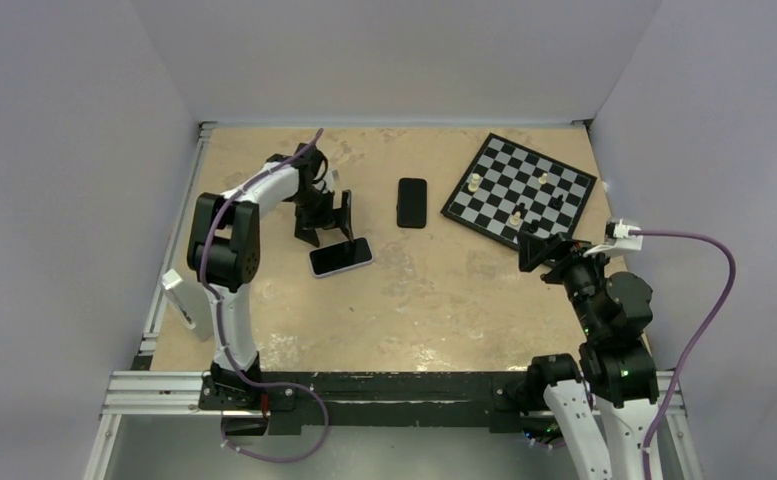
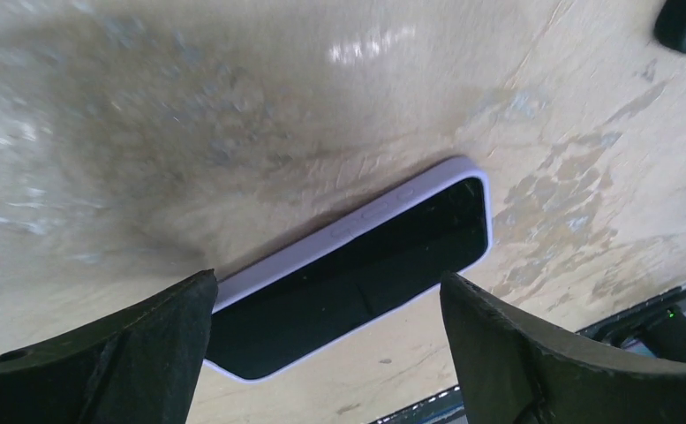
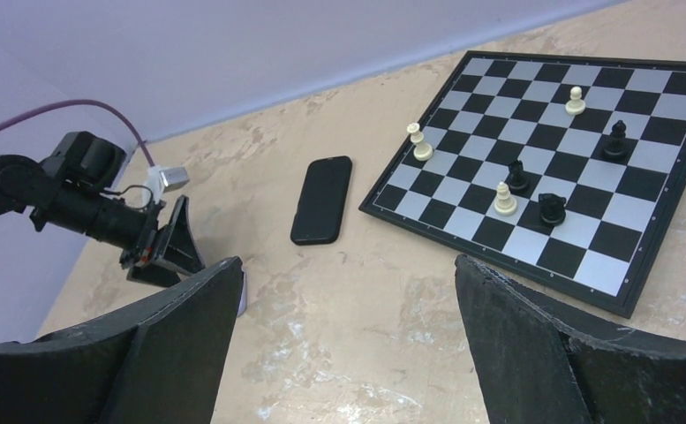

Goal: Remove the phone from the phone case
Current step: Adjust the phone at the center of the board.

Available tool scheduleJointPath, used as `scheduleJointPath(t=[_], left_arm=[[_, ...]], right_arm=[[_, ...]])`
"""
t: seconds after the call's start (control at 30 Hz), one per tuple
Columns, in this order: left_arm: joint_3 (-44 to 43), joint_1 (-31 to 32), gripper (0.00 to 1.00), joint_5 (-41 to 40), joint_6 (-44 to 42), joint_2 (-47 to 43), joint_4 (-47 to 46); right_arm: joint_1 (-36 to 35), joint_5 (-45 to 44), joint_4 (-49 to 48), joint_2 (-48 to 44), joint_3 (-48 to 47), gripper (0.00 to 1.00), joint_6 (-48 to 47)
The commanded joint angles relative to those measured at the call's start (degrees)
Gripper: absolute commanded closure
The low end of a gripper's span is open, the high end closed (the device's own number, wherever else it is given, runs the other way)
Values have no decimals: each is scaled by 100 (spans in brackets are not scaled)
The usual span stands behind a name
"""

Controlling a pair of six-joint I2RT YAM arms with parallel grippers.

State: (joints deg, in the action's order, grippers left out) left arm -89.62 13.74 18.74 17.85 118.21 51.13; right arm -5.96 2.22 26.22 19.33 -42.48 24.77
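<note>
Left claw (image 1: 326, 224) is hanging wide open left of the chessboard (image 1: 520, 190), just beside the phone case (image 1: 341, 258) on the tabletop (image 1: 414, 300). Left wrist: the phone (image 2: 374, 265) is sitting inside its case. Right wrist: right claw (image 3: 348, 265) is gaping near the chessboard.

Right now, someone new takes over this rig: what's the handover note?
Left gripper: open, fingers on either side of one end of the cased phone, nothing gripped.
Right gripper: open, empty, near the chessboard.
Phone: screen up on the table, seated in the phone case. The bare black phone further back is not the target.
Done: left arm positioned over the cased phone.
Left: grip it, get the phone out of the case.
</note>
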Motion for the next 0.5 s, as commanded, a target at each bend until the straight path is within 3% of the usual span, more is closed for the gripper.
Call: scheduleJointPath(t=[0.0, 0.27, 0.47], left_arm=[[567, 155, 0, 318, 151, -539, 21], [1860, 564, 0, -161, 423, -1562, -264], [1698, 1206, 0, -1046, 451, -1250, -177]], right_arm=[[-9, -94, 14, -92, -235, 6, -143], [-9, -114, -51, -131, -123, 6, -173], [-8, -37, -157, -43, -54, 6, -88]])
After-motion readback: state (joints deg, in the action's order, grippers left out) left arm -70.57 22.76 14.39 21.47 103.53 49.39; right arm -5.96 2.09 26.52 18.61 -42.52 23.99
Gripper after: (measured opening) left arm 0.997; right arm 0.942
